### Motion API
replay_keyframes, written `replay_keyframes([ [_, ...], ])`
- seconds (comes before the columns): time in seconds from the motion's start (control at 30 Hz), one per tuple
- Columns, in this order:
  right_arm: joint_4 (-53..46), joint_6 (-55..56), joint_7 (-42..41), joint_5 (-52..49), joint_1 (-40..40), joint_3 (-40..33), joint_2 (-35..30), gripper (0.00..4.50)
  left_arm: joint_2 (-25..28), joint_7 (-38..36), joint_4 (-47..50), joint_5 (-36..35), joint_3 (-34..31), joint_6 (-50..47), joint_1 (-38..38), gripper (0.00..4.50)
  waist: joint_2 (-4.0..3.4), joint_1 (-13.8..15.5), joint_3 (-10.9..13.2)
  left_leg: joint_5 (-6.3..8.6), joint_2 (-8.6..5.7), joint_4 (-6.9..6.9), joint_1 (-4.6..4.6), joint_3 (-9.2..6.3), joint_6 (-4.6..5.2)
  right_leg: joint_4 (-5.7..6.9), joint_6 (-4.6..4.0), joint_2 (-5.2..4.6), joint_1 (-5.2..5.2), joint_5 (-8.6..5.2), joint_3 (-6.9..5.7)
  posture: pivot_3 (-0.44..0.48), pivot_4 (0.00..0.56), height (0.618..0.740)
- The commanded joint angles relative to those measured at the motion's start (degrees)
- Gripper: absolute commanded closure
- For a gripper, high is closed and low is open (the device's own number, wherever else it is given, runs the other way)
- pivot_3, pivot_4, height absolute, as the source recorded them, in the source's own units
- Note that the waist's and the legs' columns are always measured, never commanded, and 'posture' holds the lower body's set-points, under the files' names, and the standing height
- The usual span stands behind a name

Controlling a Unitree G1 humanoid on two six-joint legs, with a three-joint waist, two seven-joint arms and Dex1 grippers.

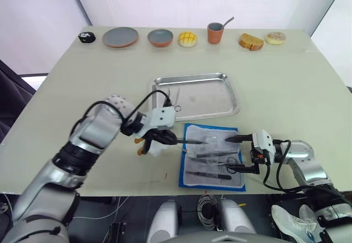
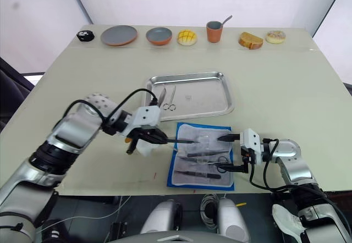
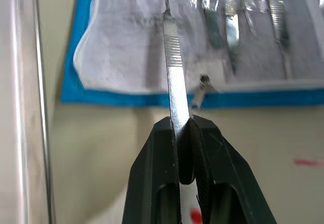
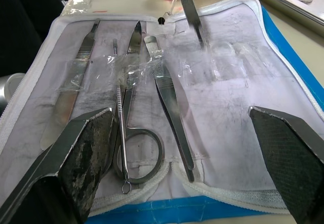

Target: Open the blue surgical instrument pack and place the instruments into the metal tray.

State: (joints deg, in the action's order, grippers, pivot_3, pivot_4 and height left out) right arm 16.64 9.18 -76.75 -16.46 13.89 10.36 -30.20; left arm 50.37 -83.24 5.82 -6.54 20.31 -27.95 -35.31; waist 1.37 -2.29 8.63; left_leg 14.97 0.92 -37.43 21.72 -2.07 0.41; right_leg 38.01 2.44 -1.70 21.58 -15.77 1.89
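- Blue surgical instrument pack (image 1: 213, 156) unfolded near table's front edge, remaining instruments (image 4: 152, 107) exposed for picking.
- Metal tray (image 1: 231, 92) just behind, scissors inside.
- Left gripper (image 3: 183, 133) clamped on slim instrument (image 3: 172, 62) over pack.
- Right gripper (image 1: 238, 154) spread wide at pack's right edge, likely steadying.

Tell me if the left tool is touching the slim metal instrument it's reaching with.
Touching. In the left wrist view, the left tool has both black fingers pressed against the slim silver instrument, which sticks out between them.
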Motion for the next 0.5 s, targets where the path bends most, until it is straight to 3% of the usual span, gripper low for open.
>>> replay_keyframes([
  [0.03, 4.8, -1.1, 0.2, 3.8, -1.5, 2.8, 0.0, 0.00, 3.8, -2.7, 3.9, -4.9, -5.8, 0.9, 2.4, 4.41, 0.01, -0.1, 0.0, 0.00, 0.02, 0.00, 0.00, 0.02, 0.00, -0.01, 0.00, 0.00, 0.00, 0.00, 0.02, 0.000, 0.150, 0.740],
  [0.13, 5.1, -1.0, -0.2, 3.8, -1.3, 2.7, -0.2, 0.00, 5.5, -1.7, 4.9, -7.0, -9.0, 0.6, 4.8, 4.41, 0.00, 0.1, 0.0, 0.00, 0.08, 0.00, -0.02, 0.03, 0.00, 0.00, -0.01, 0.01, 0.00, 0.00, 0.01, 0.000, 0.150, 0.740],
  [0.23, 5.3, -0.9, -0.6, 3.7, -1.1, 2.6, -0.4, 0.00, 3.7, 2.7, 6.1, -10.4, -13.1, -3.4, 6.6, 4.41, 0.04, 0.2, 0.0, 0.00, 0.08, 0.00, -0.01, 0.03, 0.00, 0.00, -0.01, 0.00, 0.00, 0.00, -0.01, 0.000, 0.150, 0.740],
  [0.37, 5.5, -1.1, -1.1, 3.5, -0.6, 2.4, -0.5, 0.00, -2.8, 13.7, 6.1, -12.3, -17.3, -8.3, 7.3, 4.41, 0.04, 0.2, 0.0, 0.00, 0.08, 0.00, 0.00, 0.04, 0.00, 0.01, 0.00, -0.01, -0.01, 0.00, -0.01, 0.000, 0.150, 0.740],
  [0.5, 5.6, -1.2, -1.6, 3.3, -0.3, 2.2, -0.8, 0.00, -13.0, 28.6, 5.1, -13.2, -20.6, -18.1, 4.6, 4.41, 0.07, 0.3, 0.0, 0.00, 0.07, -0.04, 0.01, 0.01, 0.00, 0.02, 0.01, -0.03, 0.00, 0.01, -0.04, 0.000, 0.150, 0.740],
])
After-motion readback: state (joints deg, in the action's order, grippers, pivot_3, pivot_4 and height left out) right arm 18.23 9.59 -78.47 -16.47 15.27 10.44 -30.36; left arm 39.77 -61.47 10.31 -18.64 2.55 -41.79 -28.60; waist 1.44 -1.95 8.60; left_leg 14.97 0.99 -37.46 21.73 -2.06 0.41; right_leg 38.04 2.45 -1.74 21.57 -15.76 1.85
